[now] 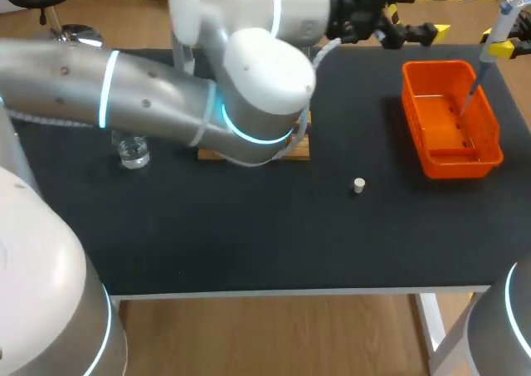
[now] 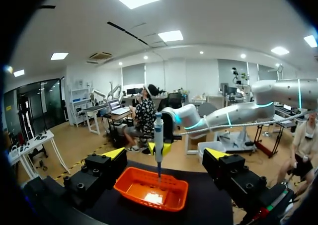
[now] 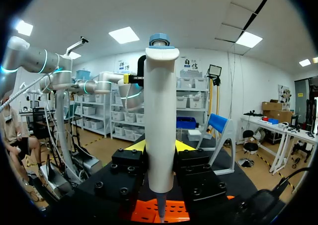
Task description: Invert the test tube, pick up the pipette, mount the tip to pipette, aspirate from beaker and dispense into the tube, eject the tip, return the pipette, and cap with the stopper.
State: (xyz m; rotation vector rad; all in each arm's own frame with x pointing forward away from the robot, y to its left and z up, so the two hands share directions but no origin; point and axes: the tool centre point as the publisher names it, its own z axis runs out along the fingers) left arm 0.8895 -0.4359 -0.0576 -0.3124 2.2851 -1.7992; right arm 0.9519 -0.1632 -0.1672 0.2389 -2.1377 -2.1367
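Beaker (image 1: 131,152): clear glass, upright on the black table (image 1: 249,243) toward its left side, right at the near edge of the left arm as seen from the head view.
Left arm (image 1: 124,102): silver and white, comes in from the left and stretches across the table's rear half, its elbow covering part of what lies beneath.
Wooden stand (image 1: 294,150): only an edge shows from under the left arm's elbow, near the middle of the table; what it holds cannot be made out.
Stopper (image 1: 358,185): small and pale, alone on the mat in front of and to the right of the stand, well apart from the orange bin.
Left gripper (image 2: 165,154): raised at the table's far edge, fingers spread wide with nothing between them; in its wrist view the bin and pipette lie ahead of it.
Orange bin (image 1: 452,119): on the right side of the table, long side running front to back.
Pipette (image 1: 489,48): white body with a blue top, held upright above the bin's far end, its thin lower end pointing down into the bin.
Right gripper (image 3: 160,146): above the bin at the far right, both yellow-tipped fingers clamped on the pipette's body from either side.
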